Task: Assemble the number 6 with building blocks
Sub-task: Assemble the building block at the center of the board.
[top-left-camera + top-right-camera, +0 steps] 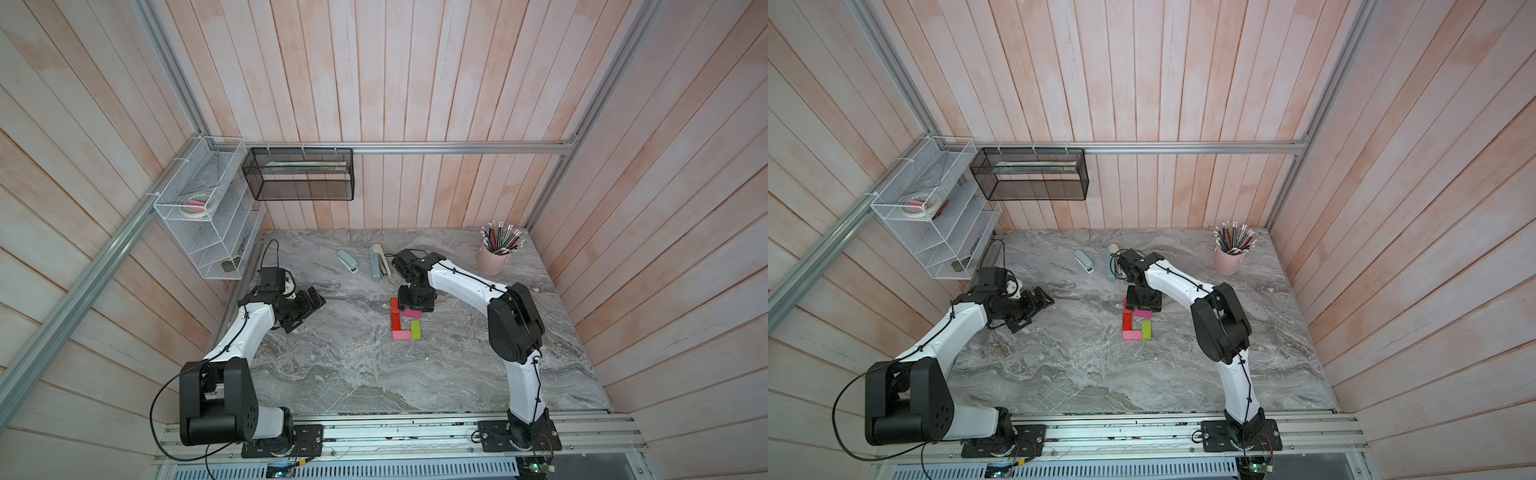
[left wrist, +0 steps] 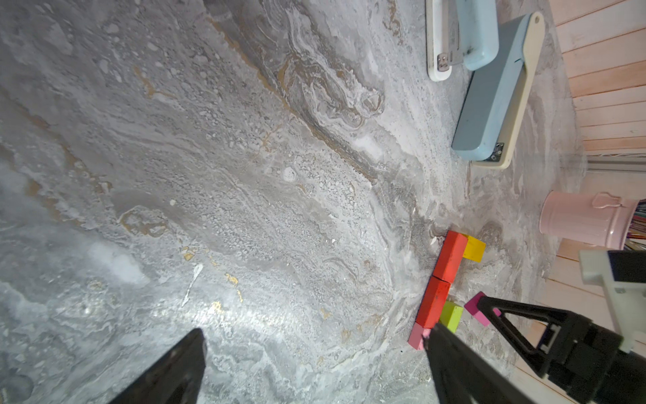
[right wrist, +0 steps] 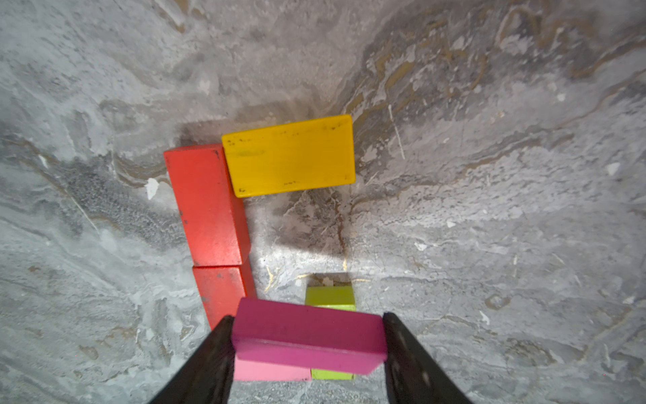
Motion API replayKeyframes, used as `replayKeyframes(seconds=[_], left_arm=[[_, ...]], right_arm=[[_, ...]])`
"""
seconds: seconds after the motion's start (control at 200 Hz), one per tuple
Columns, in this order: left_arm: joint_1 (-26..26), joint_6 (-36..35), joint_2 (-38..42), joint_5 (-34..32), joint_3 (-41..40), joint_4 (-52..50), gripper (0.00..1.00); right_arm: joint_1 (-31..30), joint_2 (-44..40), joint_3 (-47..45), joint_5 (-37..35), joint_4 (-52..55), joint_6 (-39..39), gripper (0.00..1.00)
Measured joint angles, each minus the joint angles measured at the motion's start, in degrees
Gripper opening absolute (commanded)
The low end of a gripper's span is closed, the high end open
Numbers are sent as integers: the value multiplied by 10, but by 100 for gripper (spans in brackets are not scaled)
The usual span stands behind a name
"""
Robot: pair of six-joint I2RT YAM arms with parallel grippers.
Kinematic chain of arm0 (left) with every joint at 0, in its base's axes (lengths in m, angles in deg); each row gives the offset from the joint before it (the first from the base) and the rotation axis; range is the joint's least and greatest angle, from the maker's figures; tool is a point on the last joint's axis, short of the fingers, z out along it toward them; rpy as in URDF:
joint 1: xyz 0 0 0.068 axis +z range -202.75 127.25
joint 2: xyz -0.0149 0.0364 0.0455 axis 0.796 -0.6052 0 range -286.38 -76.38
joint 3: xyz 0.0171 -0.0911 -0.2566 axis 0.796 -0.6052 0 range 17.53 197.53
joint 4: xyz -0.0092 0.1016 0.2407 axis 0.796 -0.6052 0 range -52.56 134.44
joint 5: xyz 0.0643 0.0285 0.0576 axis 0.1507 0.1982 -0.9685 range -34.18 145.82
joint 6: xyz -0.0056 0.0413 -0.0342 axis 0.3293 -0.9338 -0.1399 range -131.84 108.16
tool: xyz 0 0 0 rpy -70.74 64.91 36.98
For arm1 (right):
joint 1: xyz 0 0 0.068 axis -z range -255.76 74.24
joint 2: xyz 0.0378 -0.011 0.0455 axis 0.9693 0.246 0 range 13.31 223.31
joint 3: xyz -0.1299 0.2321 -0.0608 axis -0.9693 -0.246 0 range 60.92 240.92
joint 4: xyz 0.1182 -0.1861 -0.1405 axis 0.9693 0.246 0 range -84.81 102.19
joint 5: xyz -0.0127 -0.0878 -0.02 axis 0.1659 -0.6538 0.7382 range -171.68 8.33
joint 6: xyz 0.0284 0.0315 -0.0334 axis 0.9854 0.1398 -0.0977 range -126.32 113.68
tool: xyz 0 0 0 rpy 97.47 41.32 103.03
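Right tool (image 3: 307, 318) clamped on the magenta flat rectangular brick (image 3: 307, 335), just beside the red two-brick column (image 3: 209, 227); whether it touches the grey marble tabletop (image 3: 489, 210), can't tell. Yellow flat brick (image 3: 290, 155) touches the column's far end. Lime green brick (image 3: 330, 295) and light pink brick (image 3: 271, 370) sit near the column's near end, partly hidden. Left tool (image 2: 314, 335) has jaws apart, empty, well apart from the column.

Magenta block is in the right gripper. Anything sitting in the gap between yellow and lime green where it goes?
Nothing visible. The table between the yellow block and the lime green block, beside the red blocks, is bare. The right gripper holds the magenta block.
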Motion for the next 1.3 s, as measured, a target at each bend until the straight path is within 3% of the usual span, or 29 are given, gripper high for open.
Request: replayKeyframes(seconds=[1.295], left_arm=[[0,6,2,-4,3,0,100]], right_arm=[[12,1,-37,6,-39,-28,65]])
